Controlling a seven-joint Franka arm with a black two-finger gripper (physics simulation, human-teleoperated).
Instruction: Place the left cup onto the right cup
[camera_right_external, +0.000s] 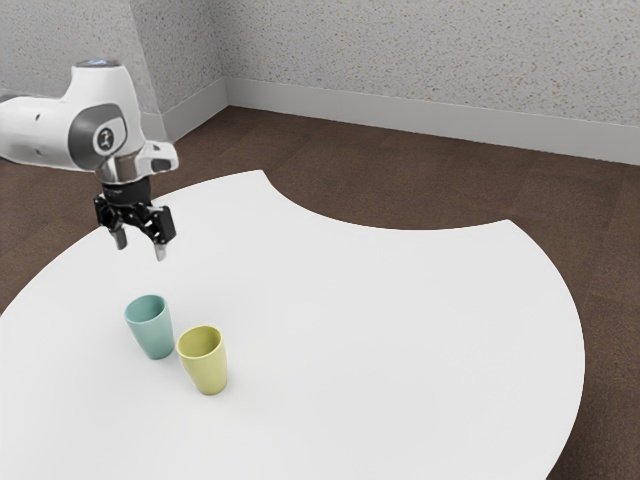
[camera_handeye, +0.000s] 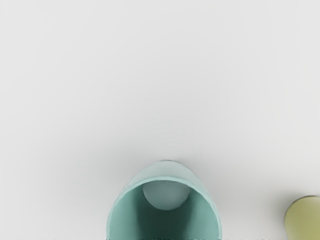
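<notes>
The fingers (camera_right_external: 160, 246) hang apart and empty at the exterior view's upper left, above the teal cup (camera_right_external: 149, 326). It stands upright at lower left on the table (camera_right_external: 400, 330), just beside the yellow-green cup (camera_right_external: 202, 359). An off-centre descent could clip its rim and topple both.

Teal cup (camera_right_external: 149, 325), yellow-green cup (camera_right_external: 202, 358), white table (camera_right_external: 400, 330), dark brown floor (camera_right_external: 450, 180), speckled grey wall (camera_right_external: 450, 50)
</notes>
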